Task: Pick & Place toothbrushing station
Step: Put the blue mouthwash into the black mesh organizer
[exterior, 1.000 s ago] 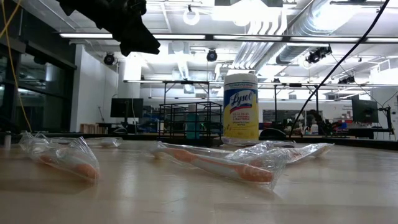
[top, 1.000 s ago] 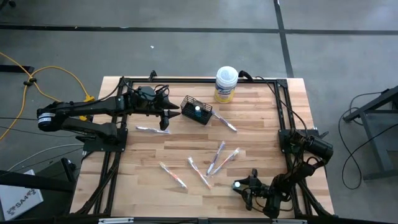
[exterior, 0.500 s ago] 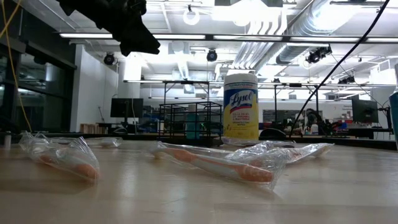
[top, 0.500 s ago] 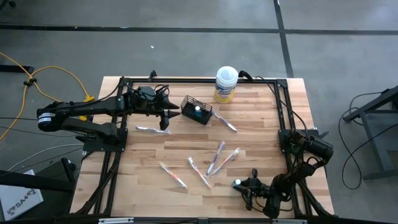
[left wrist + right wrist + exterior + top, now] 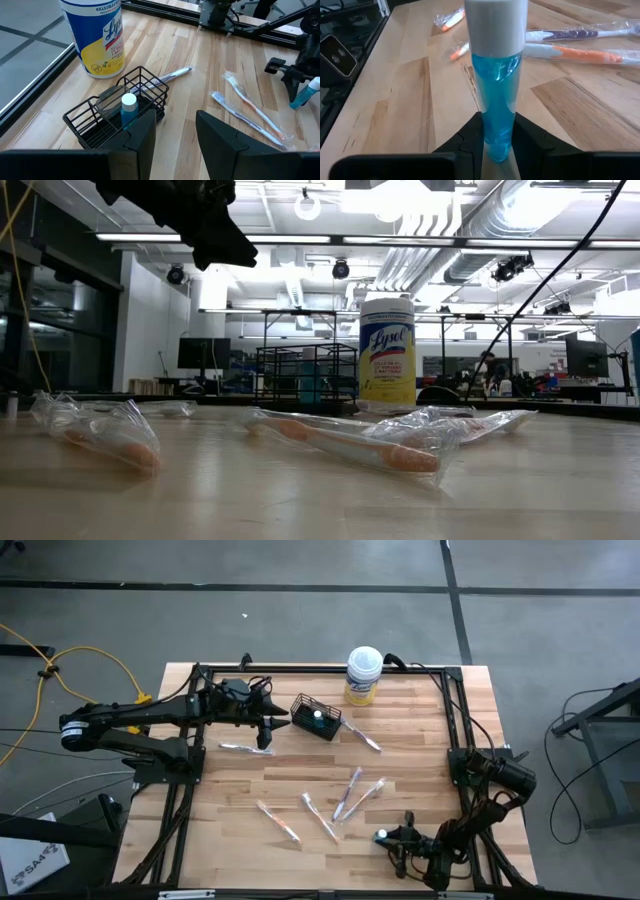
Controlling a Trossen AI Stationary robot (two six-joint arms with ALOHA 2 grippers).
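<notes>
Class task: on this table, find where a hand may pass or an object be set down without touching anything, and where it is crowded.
Free: the bare wood between the wire basket and the right frame rail, beyond the toothbrush; also the near left corner, left of the wrapped toothbrushes. Crowded: the middle, around those toothbrushes, and the far edge by the canister.

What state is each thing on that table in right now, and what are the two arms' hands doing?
Wire basket: upright, one blue bottle standing inside.
Second blue bottle: upright, clamped in the right gripper.
Left gripper: jaws open, empty, by the basket.
Lysol canister: upright, lid on.
Wrapped toothbrushes: lying loose on the table, outside the basket.
</notes>
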